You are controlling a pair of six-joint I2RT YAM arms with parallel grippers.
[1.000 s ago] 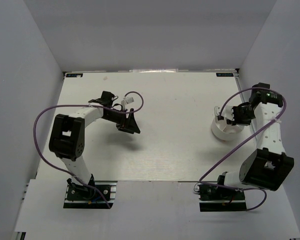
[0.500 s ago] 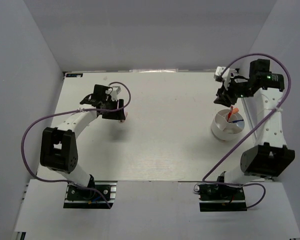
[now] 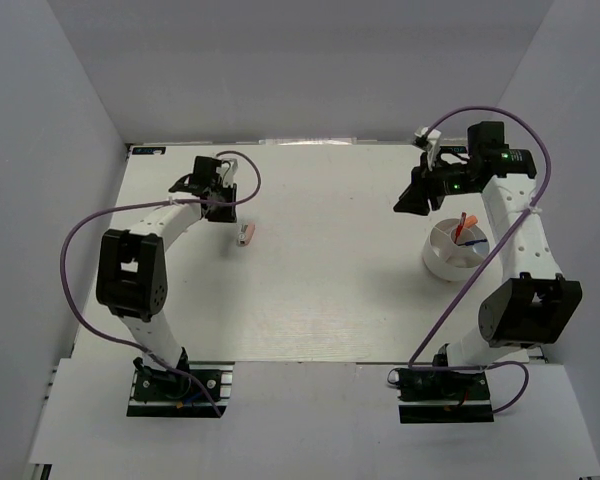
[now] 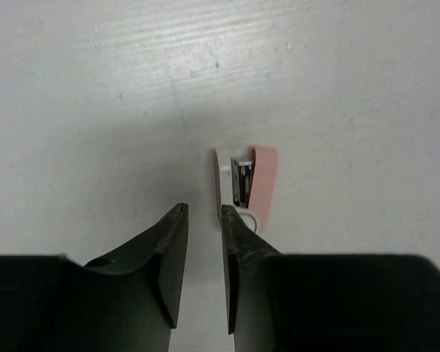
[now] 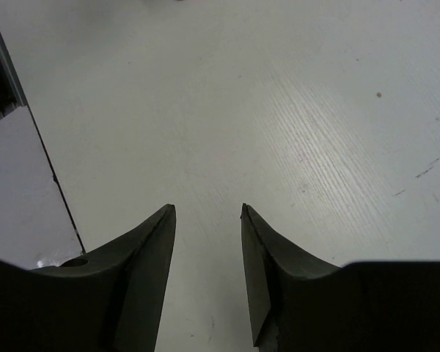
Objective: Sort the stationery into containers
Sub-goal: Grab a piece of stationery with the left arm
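Left fingers (image 4: 177,229) are only a bit apart w/ nothing between them. The pink & white stapler (image 4: 262,183) lies flat on the worktop (image 3: 330,280), right by the tip of one finger but off to the side, so I think they can't pinch it yet. Right fingers (image 5: 161,236) are part open & hold nothing. They hang over bare worktop near the bowl (image 3: 438,264). A red pen (image 3: 465,222) & a blue pen (image 3: 472,241) lie in the bowl. The stapler is well apart from it, prob. next to go in.
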